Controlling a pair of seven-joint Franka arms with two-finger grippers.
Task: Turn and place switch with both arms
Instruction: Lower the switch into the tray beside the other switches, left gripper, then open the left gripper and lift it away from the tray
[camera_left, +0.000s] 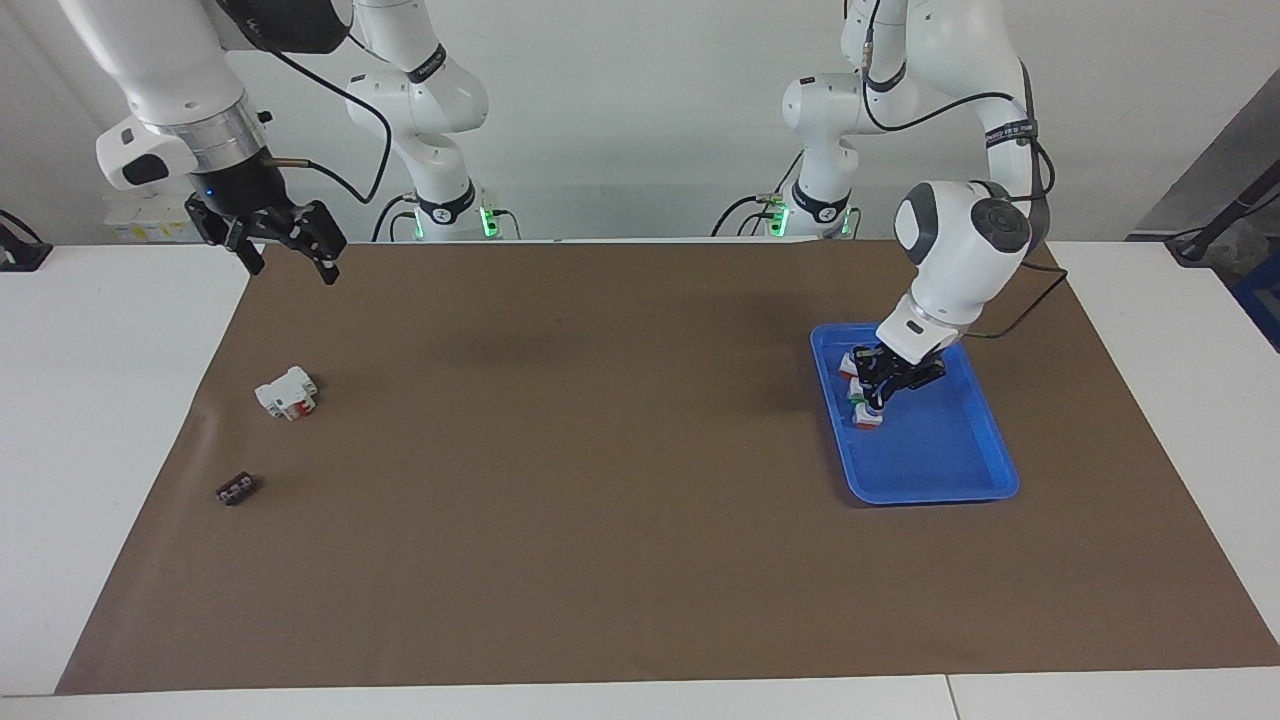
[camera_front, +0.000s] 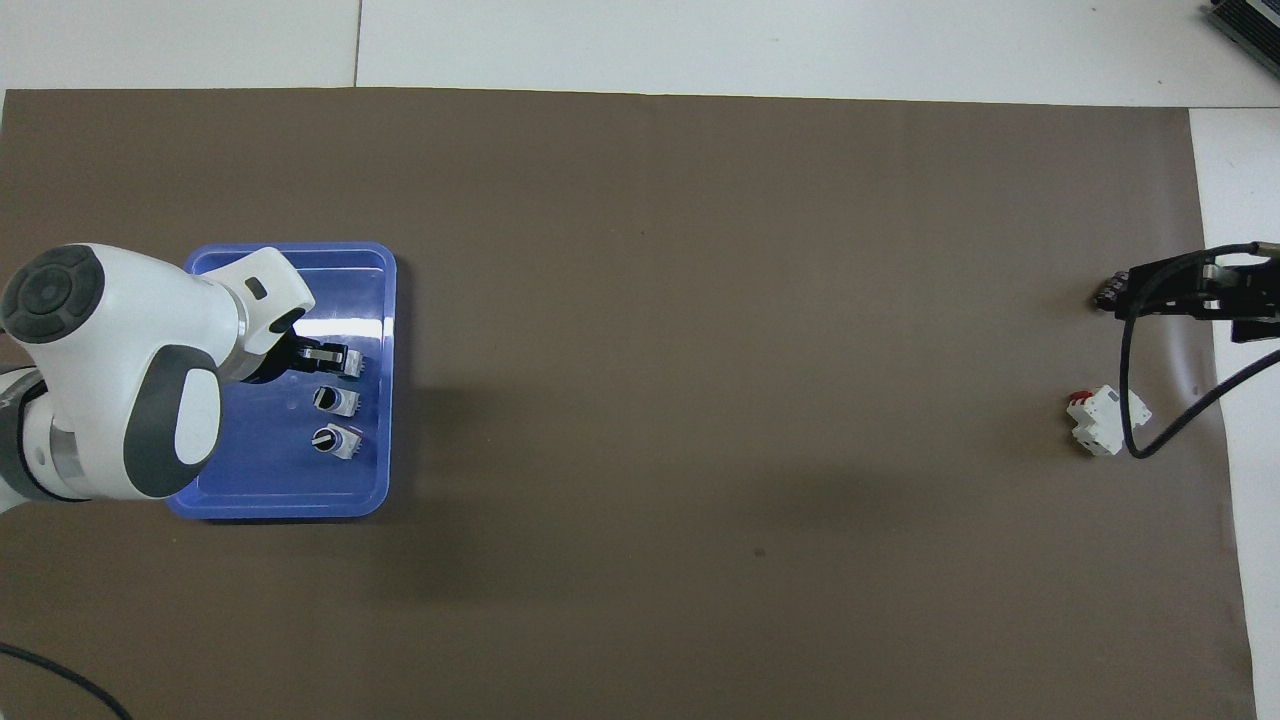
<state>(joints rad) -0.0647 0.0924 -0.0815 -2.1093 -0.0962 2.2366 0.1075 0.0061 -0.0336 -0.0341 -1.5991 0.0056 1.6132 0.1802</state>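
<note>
3 small white-grey switches (camera_front: 336, 401) with black knobs lie in a row in the blue tray (camera_front: 290, 505). the one farthest from the robots (camera_front: 350, 362) sits at the left gripper (camera_front: 335, 360).

Robotics lab: two white arms (camera_left: 960, 240) bolted at a white table (camera_left: 110, 400) with brown mat (camera_left: 600, 480), bare wall.

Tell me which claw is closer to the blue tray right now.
Left. The left claw is down inside the blue tray, among the switches. The right claw waits in the air over the mat's corner at the right arm's end of the table.
</note>
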